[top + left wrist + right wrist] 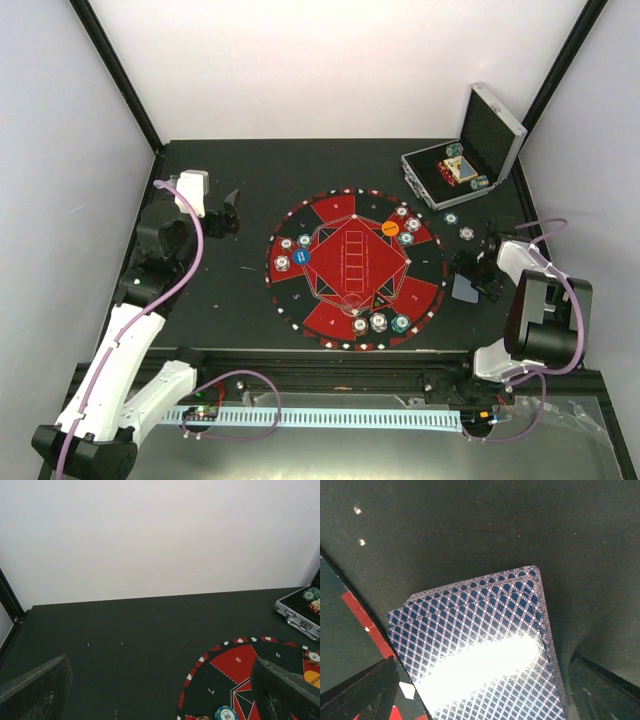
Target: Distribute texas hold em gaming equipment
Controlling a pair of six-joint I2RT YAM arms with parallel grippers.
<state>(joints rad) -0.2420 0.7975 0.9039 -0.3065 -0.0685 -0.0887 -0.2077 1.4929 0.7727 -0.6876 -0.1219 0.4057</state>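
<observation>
Remotely, I hang the right gripper (480, 692), jaws spread wide, over the cards (475, 630) lying just beside the mat (330, 210), apparently lined up for a pickup, while the left gripper (228, 213), equally wide and empty, sits well apart.

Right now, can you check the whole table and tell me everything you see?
Surface: dark table, round mat in the middle.
Job's things: chips, blue disc, orange disc and triangle marker on the mat; loose chips beside it; cards right of the mat.
Clutter: open case far right, chips inside.
Grippers: left gripper open, left of the mat; right gripper open, fingers either side of the cards.
Cables: purple cables along both arms.
Surroundings: white walls, black frame.
</observation>
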